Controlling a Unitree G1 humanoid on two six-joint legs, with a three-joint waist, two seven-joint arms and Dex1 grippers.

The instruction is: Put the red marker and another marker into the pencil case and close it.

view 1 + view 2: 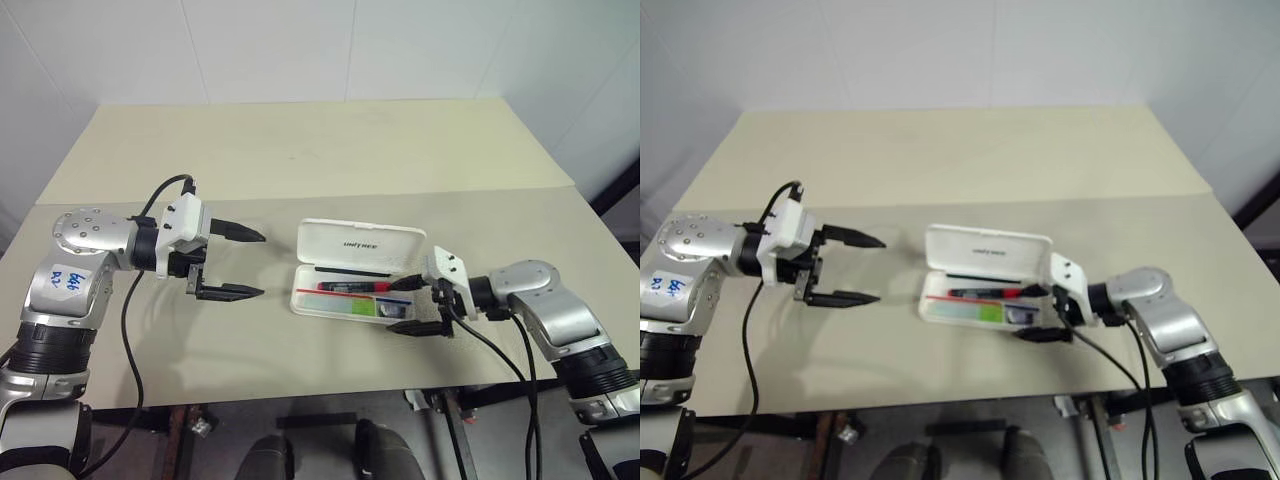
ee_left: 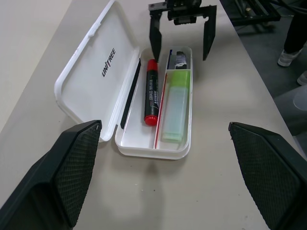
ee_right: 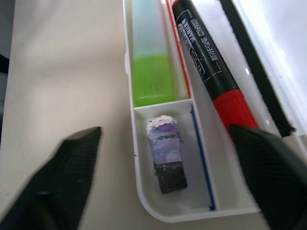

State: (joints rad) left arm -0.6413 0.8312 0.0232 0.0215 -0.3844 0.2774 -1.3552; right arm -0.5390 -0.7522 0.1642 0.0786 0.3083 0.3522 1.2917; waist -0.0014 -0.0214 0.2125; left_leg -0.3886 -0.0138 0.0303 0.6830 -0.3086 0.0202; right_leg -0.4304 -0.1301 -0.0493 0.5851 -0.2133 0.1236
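The white pencil case lies open on the table, its lid tilted back. Inside the tray, the red marker rests along the lid side, and the light green marker sits in the front compartment. My right gripper is open at the case's right end, one fingertip near the red marker's end and the other just outside the tray; it holds nothing. My left gripper hovers open to the left of the case, pointing at it, with nothing between its fingers.
A small dark purple object lies in the tray's small end compartment, next to the green marker. A black strip runs along the hinge side of the tray. The beige table extends far behind the case; its front edge is close to both arms.
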